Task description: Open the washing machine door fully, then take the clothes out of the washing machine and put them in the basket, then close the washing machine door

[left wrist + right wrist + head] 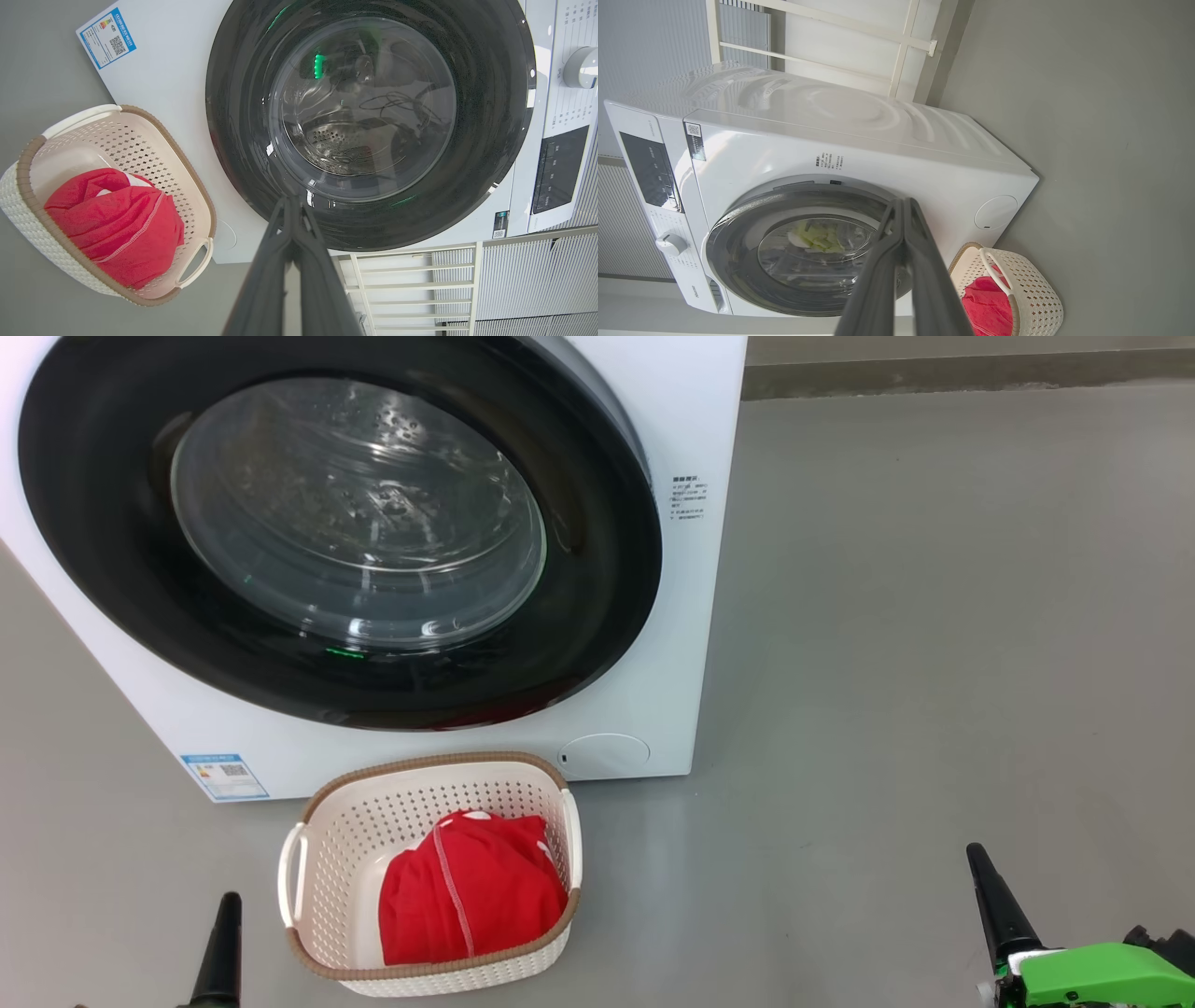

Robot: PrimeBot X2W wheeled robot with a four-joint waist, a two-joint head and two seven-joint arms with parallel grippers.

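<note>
The washing machine door (597, 569) lies flat against the white washing machine (695, 411), its black rim closed around the clear glass window. Through the glass in the left wrist view I see the steel drum (336, 144). The red clothes (467, 891) lie bunched in the cream basket (327, 831) on the floor in front of the machine. My left gripper (227, 905) is shut at the lower left, just left of the basket. My right gripper (976, 854) is shut at the lower right, well away from the basket. Both wrist views show the fingers pressed together with nothing between them.
Grey floor (934, 663) spreads wide to the right of the machine. A blue label (224, 777) sits at the machine's lower corner. A control panel and knob (579, 67) are on the machine's front. White shelving (411, 289) stands behind.
</note>
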